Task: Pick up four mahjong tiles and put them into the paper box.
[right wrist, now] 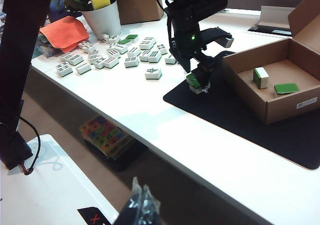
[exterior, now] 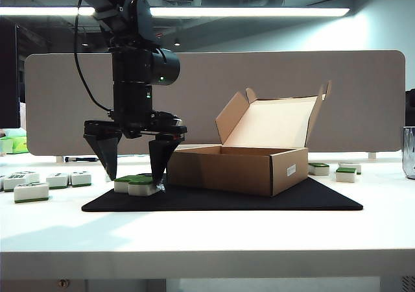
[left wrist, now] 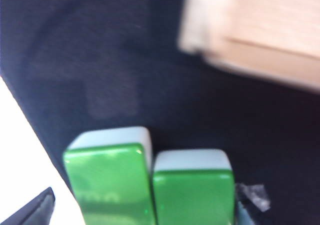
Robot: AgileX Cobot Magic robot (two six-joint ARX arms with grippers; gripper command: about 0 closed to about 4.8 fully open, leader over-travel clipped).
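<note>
The paper box (exterior: 237, 169) sits open on the black mat (exterior: 259, 200), at about 3 o'clock from the left hand (exterior: 135, 169), and two green-backed tiles (right wrist: 272, 82) already lie inside it. Two more mahjong tiles (exterior: 137, 185) wait side by side on the mat, so the job looks about half done. The left hand hangs wide open around them, gripping nothing, while the right hand (right wrist: 141, 207) rests far off higher than the worktop (exterior: 207, 230), apparently closed and empty.

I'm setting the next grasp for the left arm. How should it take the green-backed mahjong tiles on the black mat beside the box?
Come straight down. The left gripper already hangs open over the mahjong tiles, a finger on each outer side. They lie flat, green backs up, side by side on the black mat; squeeze the outer white sides so they press together, probably. The right gripper is well away.
</note>
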